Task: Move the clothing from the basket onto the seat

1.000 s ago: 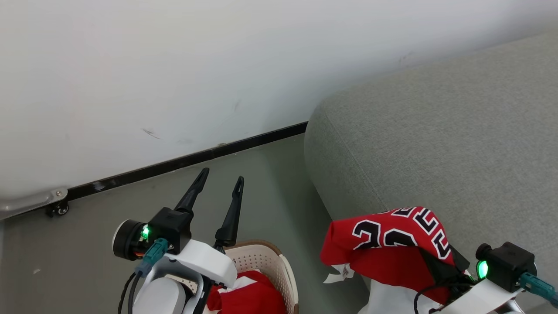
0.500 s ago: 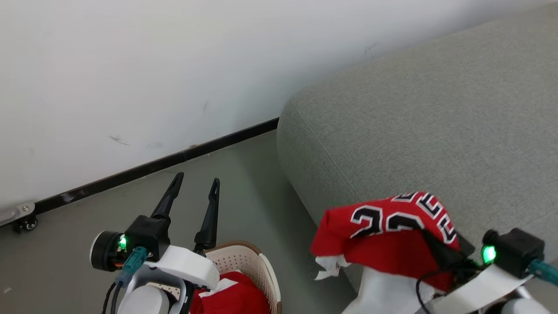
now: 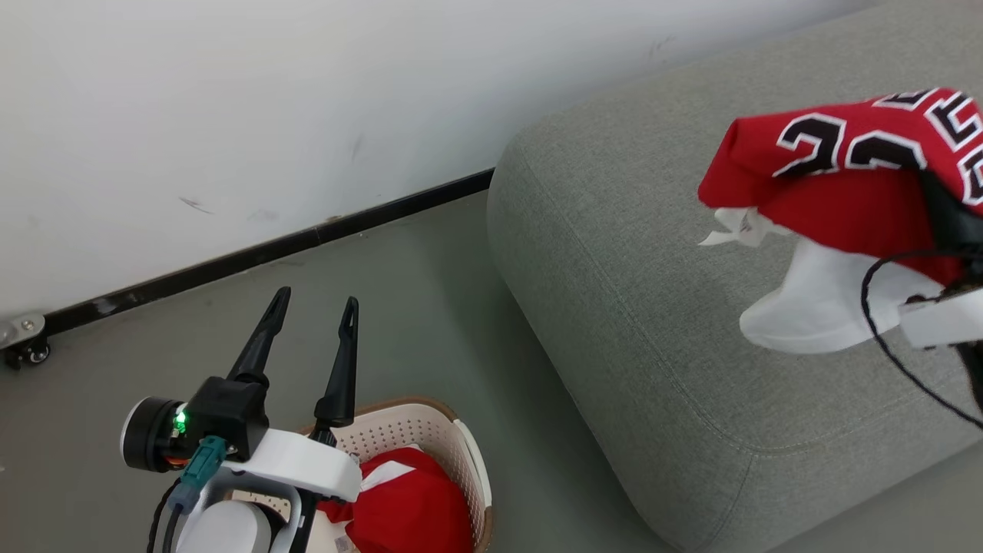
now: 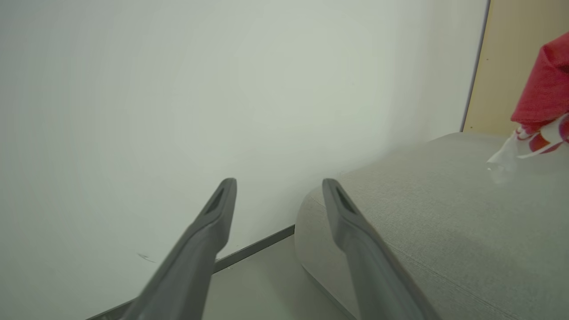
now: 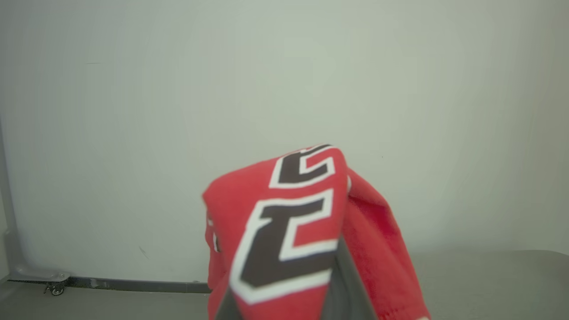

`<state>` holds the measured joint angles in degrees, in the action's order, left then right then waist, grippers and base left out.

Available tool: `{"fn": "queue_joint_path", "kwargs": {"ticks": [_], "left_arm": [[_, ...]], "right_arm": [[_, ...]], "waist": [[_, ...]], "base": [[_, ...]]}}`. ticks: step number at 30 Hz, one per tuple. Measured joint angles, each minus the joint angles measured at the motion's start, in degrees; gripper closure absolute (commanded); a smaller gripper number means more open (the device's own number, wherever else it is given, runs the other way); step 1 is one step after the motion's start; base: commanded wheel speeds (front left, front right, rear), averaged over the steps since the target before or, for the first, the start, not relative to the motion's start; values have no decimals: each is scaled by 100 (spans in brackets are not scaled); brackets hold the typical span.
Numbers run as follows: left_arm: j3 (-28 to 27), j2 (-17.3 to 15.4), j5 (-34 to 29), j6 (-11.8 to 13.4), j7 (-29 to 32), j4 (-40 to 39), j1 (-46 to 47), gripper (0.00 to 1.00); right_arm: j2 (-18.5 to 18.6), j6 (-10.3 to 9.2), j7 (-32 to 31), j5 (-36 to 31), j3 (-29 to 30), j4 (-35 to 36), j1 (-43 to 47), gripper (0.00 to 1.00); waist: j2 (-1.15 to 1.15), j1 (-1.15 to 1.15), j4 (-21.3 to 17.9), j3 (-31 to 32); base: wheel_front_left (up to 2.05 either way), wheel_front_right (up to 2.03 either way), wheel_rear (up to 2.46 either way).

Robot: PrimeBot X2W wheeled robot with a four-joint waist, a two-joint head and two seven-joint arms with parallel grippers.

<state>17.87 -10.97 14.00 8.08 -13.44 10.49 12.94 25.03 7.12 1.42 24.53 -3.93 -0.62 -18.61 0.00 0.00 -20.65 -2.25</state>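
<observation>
1. Red jersey [image 3: 845, 177] with black, white-edged numerals hangs above the seat [image 3: 630, 292], clear of the cushion and inboard of its rounded end. A white label [image 3: 729, 226] dangles from the cloth on the side toward that end.
2. My right gripper [image 3: 948, 215] carries the jersey. Cloth is draped over both fingers and hides the tips, so I cannot tell whether they are clamped on it or only hooked under it.
3. My left gripper [image 3: 311, 303] is off the end of the seat, over the floor, with its fingers apart and nothing between them.
4. Basket [image 3: 468, 453]: on the floor just off the seat's end. A second red garment [image 3: 407, 507] with white trim lies inside it, so I judge the task about half done.
5. Risks from here:
   - If the hold is only a drape, a quick swing could shed the jersey early. It would probably land on the seat.
   - On release, cloth wrapped round the fingers may cling and be dragged back off the seat toward the floor.
   - The black cable [image 3: 883, 322] by my right wrist runs close to the hem — a snag there could pull the jersey with the arm.
</observation>
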Motion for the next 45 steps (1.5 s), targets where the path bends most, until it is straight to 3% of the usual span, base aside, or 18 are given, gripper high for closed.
{"fn": "queue_joint_path", "kwargs": {"ticks": [12, 27, 36, 45], "left_arm": [[40, -218, -207, 51, 261, -667, 18, 0], [198, -400, -524, 99, 693, -1524, 259, 0], [200, -532, -625, 98, 895, -1927, 448, 0], [204, -648, -782, 91, 1090, -2231, 625, 0]], "right_arm": [[355, 0, -312, 226, 530, -814, -1470, 100], [946, 0, -556, 152, 1100, -2208, -2404, 100], [1247, 0, -482, -20, 1313, -2917, -2769, 100], [1270, 0, -1, -285, 1674, -3494, -3125, 100]], "waist": [[0, 0, 215, -514], [0, 0, 604, -1185], [0, 0, 841, -1601], [0, 0, 1045, -1983]], "base": [[0, 0, 0], [0, 0, 0], [0, 0, 0], [0, 0, 0]]}}
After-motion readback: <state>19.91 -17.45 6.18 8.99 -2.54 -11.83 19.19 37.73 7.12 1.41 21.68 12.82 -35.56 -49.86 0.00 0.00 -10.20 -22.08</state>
